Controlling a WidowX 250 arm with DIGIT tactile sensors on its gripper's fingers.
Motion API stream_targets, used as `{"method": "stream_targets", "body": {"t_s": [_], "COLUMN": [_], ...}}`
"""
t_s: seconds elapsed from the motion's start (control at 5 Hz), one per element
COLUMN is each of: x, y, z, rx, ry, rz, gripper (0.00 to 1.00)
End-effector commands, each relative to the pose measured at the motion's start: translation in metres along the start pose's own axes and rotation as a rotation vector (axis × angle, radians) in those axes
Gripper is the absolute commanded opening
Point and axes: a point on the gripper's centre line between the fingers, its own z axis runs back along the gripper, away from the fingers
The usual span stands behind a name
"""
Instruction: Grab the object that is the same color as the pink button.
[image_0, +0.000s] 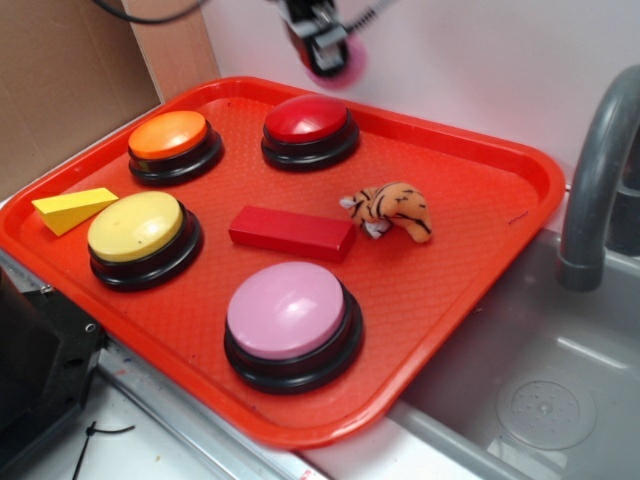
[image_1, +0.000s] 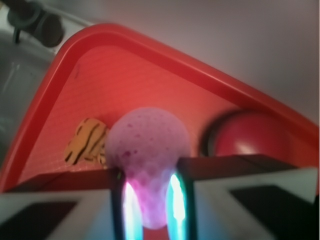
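Observation:
A small pink dimpled ball is squeezed between my gripper's two fingers, filling the middle of the wrist view. In the exterior view the gripper hangs high above the tray's far edge, over the red button, with the pink ball blurred at its tip. The pink button, a pale pink dome on a black base, stands at the tray's near side, far from the gripper.
On the red tray stand a red button, an orange button and a yellow button. A red block, a plush tiger and a yellow wedge lie there. A sink and grey faucet are right.

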Motion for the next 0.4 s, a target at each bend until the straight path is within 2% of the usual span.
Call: {"method": "stream_targets", "body": {"t_s": [0.0, 0.2], "x": [-0.0331, -0.0336], "y": [0.0025, 0.0056], "z": [0.0382, 0.0324], "rx": [0.124, 0.139], "ry": [-0.024, -0.014], "rz": [0.489, 0.604], "gripper": [0.00, 0.00]}}
